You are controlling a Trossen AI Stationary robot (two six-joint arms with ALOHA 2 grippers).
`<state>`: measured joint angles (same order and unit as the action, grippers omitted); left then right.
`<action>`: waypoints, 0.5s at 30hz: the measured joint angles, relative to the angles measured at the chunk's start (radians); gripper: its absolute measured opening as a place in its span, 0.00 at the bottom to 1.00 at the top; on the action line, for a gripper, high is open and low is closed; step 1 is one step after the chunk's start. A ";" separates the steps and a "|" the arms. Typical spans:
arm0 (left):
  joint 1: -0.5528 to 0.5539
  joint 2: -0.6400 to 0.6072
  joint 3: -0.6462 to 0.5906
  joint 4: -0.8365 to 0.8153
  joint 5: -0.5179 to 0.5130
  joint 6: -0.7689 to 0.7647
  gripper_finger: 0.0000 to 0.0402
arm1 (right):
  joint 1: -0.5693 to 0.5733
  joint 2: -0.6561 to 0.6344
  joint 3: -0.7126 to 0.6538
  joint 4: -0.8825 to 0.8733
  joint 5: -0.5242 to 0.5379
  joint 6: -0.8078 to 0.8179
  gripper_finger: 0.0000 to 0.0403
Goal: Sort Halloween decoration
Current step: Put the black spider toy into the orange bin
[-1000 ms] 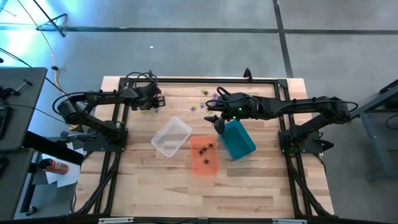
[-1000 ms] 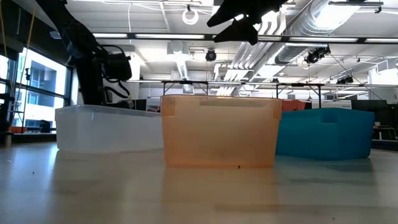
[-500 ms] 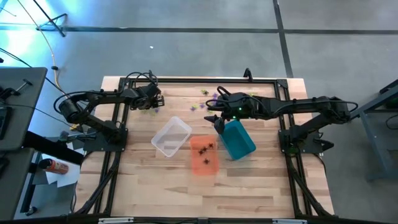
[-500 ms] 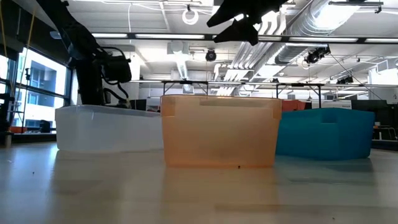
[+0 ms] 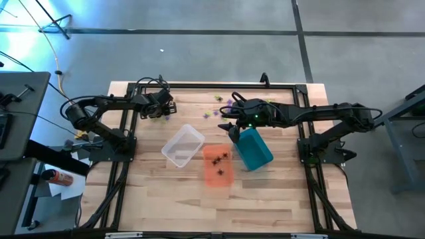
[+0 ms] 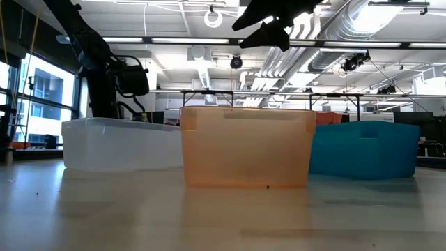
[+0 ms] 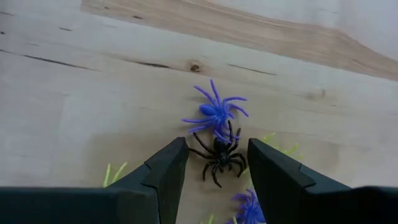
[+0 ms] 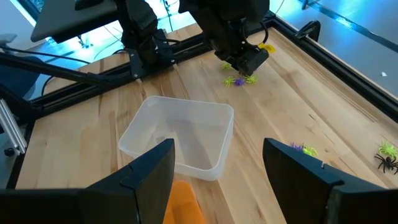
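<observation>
- Your left gripper (image 7: 214,171) stands spread over the far-left table, a black spider (image 7: 219,154) lying between its fingertips, not yet clamped.
- A purple spider (image 7: 214,113) touches it just beyond; nearer the right arm, other spiders (image 8: 300,149) lie scattered.
- Your right gripper (image 8: 214,174) waits open above the teal bin (image 5: 255,149), holding nothing.

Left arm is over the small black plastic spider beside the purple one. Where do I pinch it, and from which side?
Pinch the small black plastic spider across its round body, coming straight down from above. It lies flat on the wooden table, legs splayed, so only the body gives the fingers bulk. The left gripper is open and already straddles it. Its legs overlap those of the purple plastic spider, so close slowly or both may lift.
</observation>
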<state>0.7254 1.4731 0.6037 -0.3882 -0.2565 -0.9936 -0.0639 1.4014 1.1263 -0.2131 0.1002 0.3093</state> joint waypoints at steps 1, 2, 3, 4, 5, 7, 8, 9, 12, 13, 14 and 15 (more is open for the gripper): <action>0.000 0.000 0.000 -0.002 0.000 0.000 0.39 | 0.000 0.000 0.000 0.000 0.000 -0.001 0.60; 0.000 0.000 0.000 -0.007 0.000 0.004 0.38 | 0.000 0.000 0.000 0.000 0.000 -0.002 0.60; 0.000 0.000 0.000 -0.010 0.000 0.017 0.36 | 0.000 0.000 0.000 0.000 0.000 -0.003 0.60; 0.000 0.000 0.000 -0.014 0.000 0.042 0.34 | 0.000 0.000 0.000 0.000 0.000 -0.003 0.60; 0.000 0.000 0.000 -0.018 0.000 0.065 0.31 | 0.000 0.000 0.000 0.000 0.000 -0.003 0.60; 0.001 0.000 0.000 -0.029 -0.003 0.091 0.23 | 0.000 0.000 0.000 0.000 0.001 -0.003 0.60; 0.001 0.000 0.000 -0.034 -0.005 0.105 0.18 | 0.000 0.000 0.000 -0.001 0.001 -0.003 0.60; 0.001 -0.002 -0.001 -0.037 -0.006 0.120 0.13 | 0.000 0.000 0.000 -0.001 0.001 -0.003 0.60; 0.002 -0.035 -0.004 -0.051 0.011 0.168 0.02 | 0.000 0.000 0.000 -0.001 0.001 -0.003 0.60; 0.001 -0.053 -0.004 -0.062 0.015 0.178 0.02 | 0.000 0.000 0.000 -0.001 0.001 -0.003 0.60; 0.001 -0.072 -0.005 -0.076 0.016 0.187 0.03 | 0.000 0.000 0.000 -0.001 0.001 -0.003 0.60; 0.001 -0.097 -0.005 -0.094 0.016 0.194 0.03 | 0.000 0.000 0.000 -0.001 0.001 -0.004 0.60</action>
<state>0.7261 1.3764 0.5987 -0.4823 -0.2408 -0.7995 -0.0642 1.4014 1.1263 -0.2142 0.1016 0.3056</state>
